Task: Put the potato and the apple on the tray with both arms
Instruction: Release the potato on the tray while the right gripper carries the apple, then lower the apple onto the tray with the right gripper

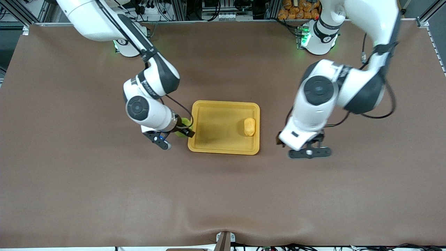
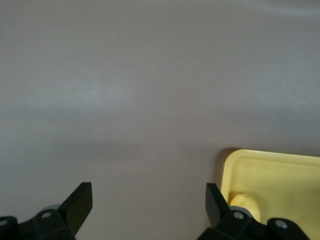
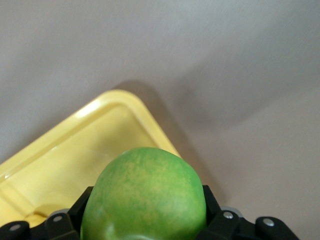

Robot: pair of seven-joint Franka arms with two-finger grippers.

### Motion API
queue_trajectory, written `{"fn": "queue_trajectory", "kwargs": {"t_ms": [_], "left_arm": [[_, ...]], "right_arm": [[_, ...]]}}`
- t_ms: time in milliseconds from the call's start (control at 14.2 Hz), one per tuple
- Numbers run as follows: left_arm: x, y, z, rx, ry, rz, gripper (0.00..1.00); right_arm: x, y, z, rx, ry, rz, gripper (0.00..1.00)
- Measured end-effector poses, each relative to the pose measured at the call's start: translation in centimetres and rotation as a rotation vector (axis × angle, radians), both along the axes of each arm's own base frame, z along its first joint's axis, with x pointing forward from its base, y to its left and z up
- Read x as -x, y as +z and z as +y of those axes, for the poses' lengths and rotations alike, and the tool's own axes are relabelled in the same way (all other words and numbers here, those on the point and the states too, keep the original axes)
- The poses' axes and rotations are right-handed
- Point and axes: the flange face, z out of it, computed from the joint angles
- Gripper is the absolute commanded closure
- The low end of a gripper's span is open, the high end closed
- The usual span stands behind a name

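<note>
Apple (image 3: 145,195): clamped in right claw (image 1: 183,129), over tray edge at right arm's end.
Potato (image 1: 249,126): lying in tray (image 1: 223,146), toward left arm's end.
Left claw (image 2: 149,207): fingers spread wide, empty, over bench (image 1: 69,174) beside tray.

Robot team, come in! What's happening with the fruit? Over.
Right pincer shut on apple, over tray edge. Left pincer open, empty, beside tray. Potato in tray. Nothing blocking.
</note>
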Motion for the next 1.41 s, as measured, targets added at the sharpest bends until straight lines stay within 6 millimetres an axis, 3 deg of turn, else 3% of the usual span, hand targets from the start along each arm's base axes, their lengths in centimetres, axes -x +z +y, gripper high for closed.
{"fn": "queue_trajectory", "kwargs": {"t_ms": [282,635,988,1200,1341,1412], "left_arm": [[0.8,5.5,5.3,0.007,-0.06,0.042,0.0],[2.6,9.4,8.8,-0.023,-0.071,0.092,0.0],[5.6,14.3,15.4,0.03,-0.054,0.173,0.0],[7.7,15.5,20.7,0.044,-0.046,0.189,0.0],[8.9,15.6,22.1,0.046,-0.058,0.197,0.0],[9.2,15.8,22.1,0.045,-0.07,0.197,0.0]], "right_arm": [[0.3,-2.5,2.7,0.006,-0.033,0.033,1.0],[-0.3,-5.3,2.9,0.006,-0.074,0.048,1.0],[0.0,-6.7,3.2,0.011,-0.095,0.063,1.0],[1.1,-7.8,4.7,0.024,-0.11,0.084,1.0],[1.8,-8.6,5.5,0.031,-0.109,0.094,1.0],[1.9,-8.8,5.5,0.033,-0.11,0.097,0.89]]}}
